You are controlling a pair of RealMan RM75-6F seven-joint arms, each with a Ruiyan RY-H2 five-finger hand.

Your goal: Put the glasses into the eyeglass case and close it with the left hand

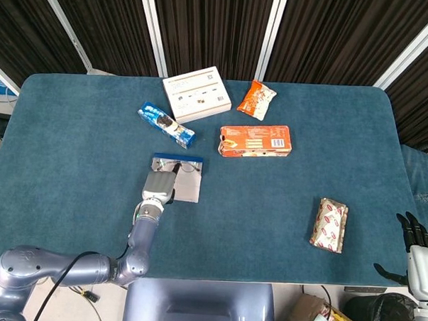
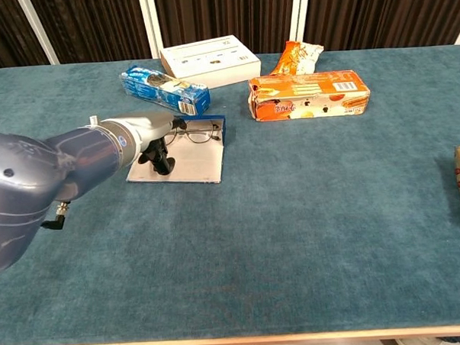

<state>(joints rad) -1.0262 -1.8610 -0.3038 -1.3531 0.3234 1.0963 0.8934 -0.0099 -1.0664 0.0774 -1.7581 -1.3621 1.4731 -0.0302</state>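
A: The table (image 1: 307, 136) fills the head view. The eyeglass case (image 1: 186, 190) lies open and flat at centre-left of the frame. The glasses (image 2: 194, 133) rest along its upper edge, against the blue strip. Where does the operator stand in the procedure?

B: By judgement, the placing step is done or nearly done. The left hand (image 1: 158, 186) sits over the left part of the case. Its dark fingers (image 2: 158, 157) point down onto the grey panel. They do not grip the flap, but whether they press on it cannot be told. For a clean close, the fingers should catch the free edge of the flap and fold it toward the blue strip. The temples must stay inside the fold line.

A: What does each camera add?

B: The chest view shows the lenses and the downturned fingers, which the forearm hides from above. Only the head view shows the right hand (image 1: 415, 247). It hangs off the table at lower right, fingers spread, holding nothing.
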